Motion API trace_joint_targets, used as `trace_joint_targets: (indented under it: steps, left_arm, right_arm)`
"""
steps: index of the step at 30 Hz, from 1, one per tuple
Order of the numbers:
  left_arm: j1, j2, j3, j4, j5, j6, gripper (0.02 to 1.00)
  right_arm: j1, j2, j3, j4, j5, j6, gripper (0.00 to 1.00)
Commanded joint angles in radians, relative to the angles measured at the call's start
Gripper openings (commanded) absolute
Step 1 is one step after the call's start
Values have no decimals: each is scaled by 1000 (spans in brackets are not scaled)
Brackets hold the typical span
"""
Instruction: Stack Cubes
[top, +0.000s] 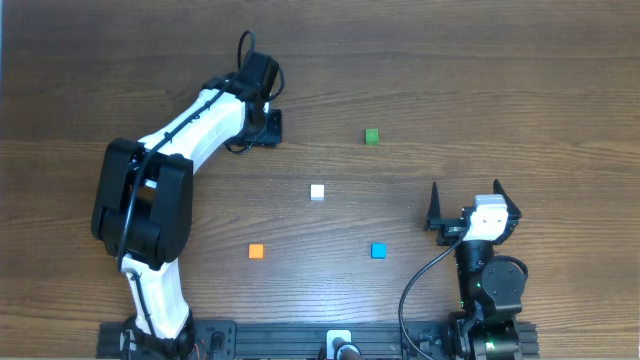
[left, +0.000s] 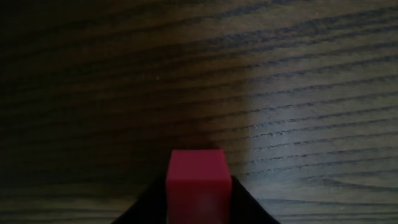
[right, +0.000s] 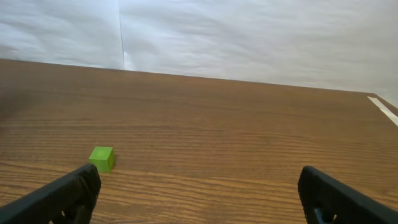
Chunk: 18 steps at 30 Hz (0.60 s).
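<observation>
I read the left gripper (top: 266, 124) as clamped on the red cube (left: 198, 177): in the left wrist view the cube sits squarely between the 2 fingers, with both side faces against them. This arm is at the far left of the counter (top: 520, 80); I cannot tell whether the cube rests on the wood or hangs just above it. The right gripper (top: 467, 200) is near the right edge with its fingers wide apart and nothing between them. 4 more cubes lie loose and well apart: the green cube (top: 372, 136) slightly right of centre, the white cube (top: 317, 192) at centre, and the orange cube (top: 256, 251) and blue cube (top: 378, 250) nearest the arm bases. I judge each cube to be light, rigid and smooth-faced, so moderate squeeze should suffice. Grip on 2 opposite flat faces, centred, never across corners. A light cube is likely to slide or tip if nudged, so I would lower it level onto the base cube.
</observation>
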Motion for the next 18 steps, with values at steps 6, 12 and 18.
trace_joint_targets:
  steps: [6,12,18]
  left_arm:
    - [-14,-9,18,-8,10,-61,84]
    - [-69,-141,19,-86,19,-133,40]
    - [-202,-281,19,-187,-8,-237,40]
  right_arm:
    - [-6,-7,-9,2,-8,-2,993]
    - [-6,-7,-9,2,-8,-2,991]
    - [-6,-7,-9,2,-8,-2,993]
